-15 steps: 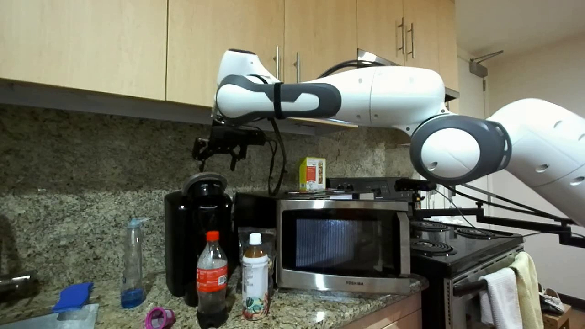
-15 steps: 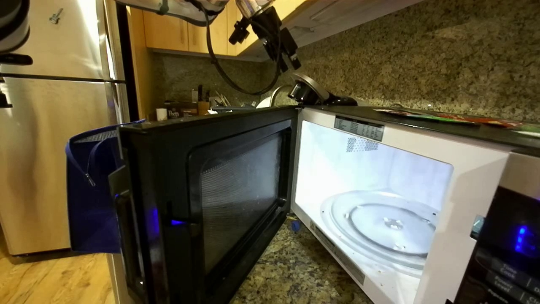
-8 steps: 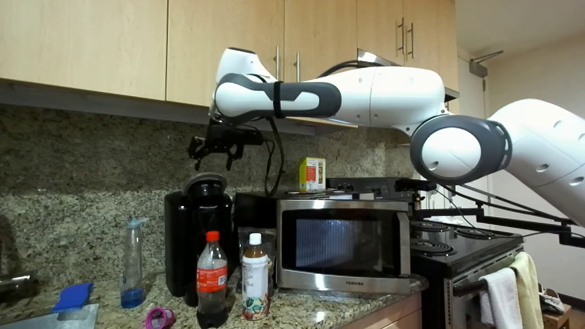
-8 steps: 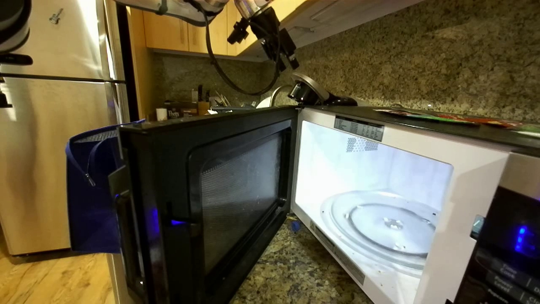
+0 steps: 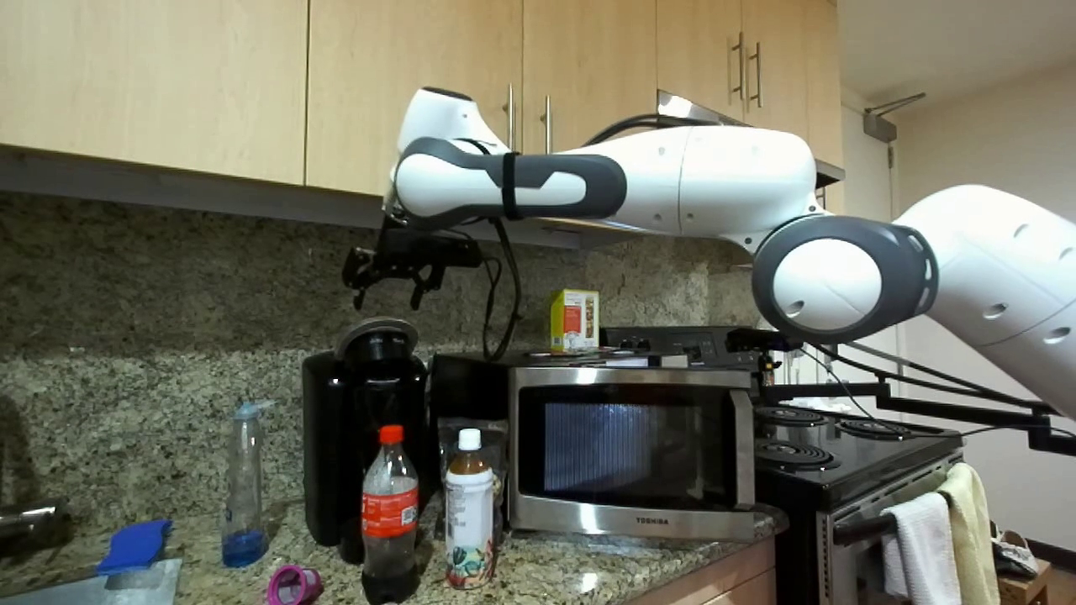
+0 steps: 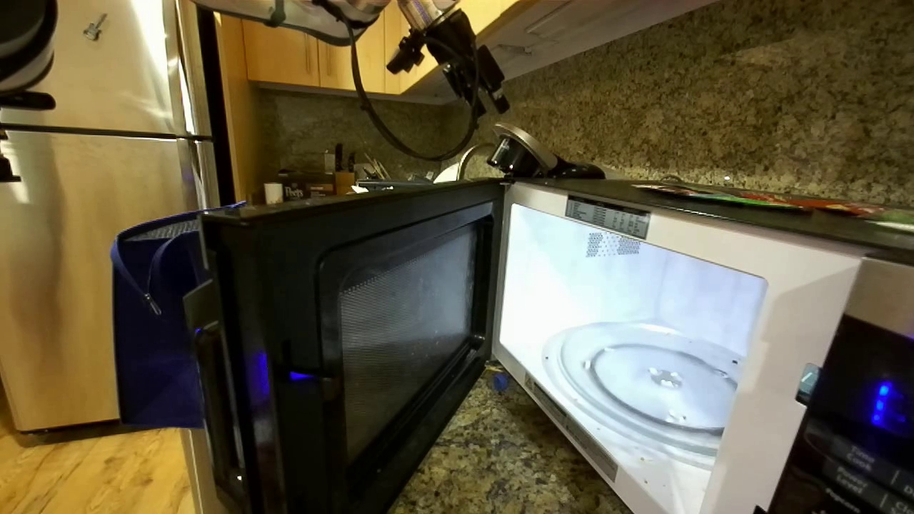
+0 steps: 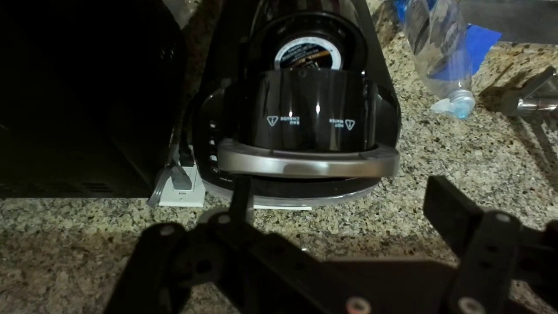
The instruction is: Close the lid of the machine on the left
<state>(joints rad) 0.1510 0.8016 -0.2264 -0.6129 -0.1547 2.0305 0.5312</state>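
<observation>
The machine (image 5: 324, 445) is a tall black coffee maker left of the microwave. Its lid (image 5: 376, 343) stands raised and tilted, with a silver rim. In an exterior view, the lid (image 6: 525, 146) shows above the microwave, which hides most of the machine. In the wrist view, the lid's rim (image 7: 308, 165) crosses the machine (image 7: 388, 117), and a pod sits in the opening in front. My gripper (image 5: 387, 301) is open and empty, just above the lid and apart from it. It also shows in an exterior view (image 6: 491, 108) and in the wrist view (image 7: 338, 187), with its fingers spread wide.
The microwave (image 5: 630, 521) stands beside the machine with its door (image 6: 407, 343) open. A cola bottle (image 5: 390, 512) and a white-capped bottle (image 5: 469, 517) stand in front. A clear bottle (image 5: 244, 496) stands left. Upper cabinets (image 5: 412, 92) hang close above the arm.
In an exterior view my gripper has shifted slightly left and a little up above the lid. The fingers stay open. The lid and the machine have not moved.
</observation>
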